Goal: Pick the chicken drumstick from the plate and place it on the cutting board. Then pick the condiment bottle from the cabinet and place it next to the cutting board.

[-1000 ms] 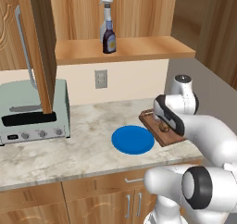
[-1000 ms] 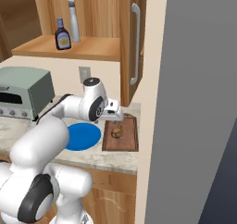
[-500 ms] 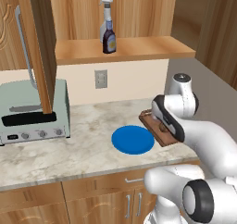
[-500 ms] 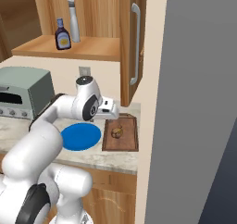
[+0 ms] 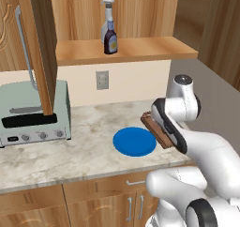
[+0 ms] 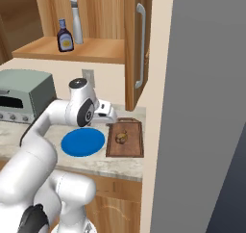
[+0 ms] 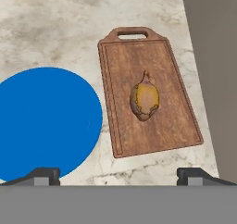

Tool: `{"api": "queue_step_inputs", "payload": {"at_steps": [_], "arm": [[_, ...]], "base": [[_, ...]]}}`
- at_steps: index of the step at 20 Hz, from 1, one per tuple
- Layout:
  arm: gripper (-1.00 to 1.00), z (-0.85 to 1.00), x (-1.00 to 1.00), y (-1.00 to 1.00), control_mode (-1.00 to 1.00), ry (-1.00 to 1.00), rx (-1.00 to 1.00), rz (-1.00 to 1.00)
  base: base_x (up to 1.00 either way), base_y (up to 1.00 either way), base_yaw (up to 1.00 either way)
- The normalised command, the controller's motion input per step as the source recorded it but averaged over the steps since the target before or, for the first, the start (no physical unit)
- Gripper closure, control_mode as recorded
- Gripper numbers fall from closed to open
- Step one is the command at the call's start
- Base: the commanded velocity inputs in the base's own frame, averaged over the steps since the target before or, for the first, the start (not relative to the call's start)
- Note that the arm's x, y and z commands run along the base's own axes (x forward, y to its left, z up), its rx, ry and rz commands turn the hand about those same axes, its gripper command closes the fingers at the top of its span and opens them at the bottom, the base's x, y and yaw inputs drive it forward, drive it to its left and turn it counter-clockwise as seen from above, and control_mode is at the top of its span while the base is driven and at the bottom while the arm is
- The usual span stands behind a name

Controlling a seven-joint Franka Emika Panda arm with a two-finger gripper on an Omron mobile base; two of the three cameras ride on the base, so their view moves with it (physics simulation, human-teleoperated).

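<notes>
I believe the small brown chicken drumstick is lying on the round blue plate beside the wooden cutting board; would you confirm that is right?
Not quite: the small brown chicken drumstick lies on the dark wooden cutting board beside the round blue plate, as the hand view shows.

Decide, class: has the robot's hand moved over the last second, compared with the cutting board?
Yes. In the right base view the hand has risen and pulled back left, away from the cutting board, where the chicken drumstick lies.

Grainy wooden cutting board (image 7: 147, 98), matt blue plate (image 7: 44, 121), seemingly polished marble counter (image 7: 60, 28).
</notes>
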Motion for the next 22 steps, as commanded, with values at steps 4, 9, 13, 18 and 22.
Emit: {"api": "queue_step_inputs", "payload": {"at_steps": [4,9,13,18,22], "arm": [[-1.0,0.14,-0.13,0.22,-1.0,-0.01,0.0,0.0],[-1.0,0.13,-0.13,0.27,-1.0,0.0,0.0,0.0],[-1.0,0.12,-0.11,0.29,-1.0,0.0,0.0,0.0],[-1.0,0.1,-0.02,0.25,-1.0,0.0,0.0,0.03],[-1.0,0.09,0.0,0.18,-1.0,0.0,0.0,0.09]], "base": [[0.0,0.0,0.0],[0.0,0.0,0.0],[0.0,0.0,0.0],[0.0,0.0,0.0],[0.0,0.0,0.0]]}}
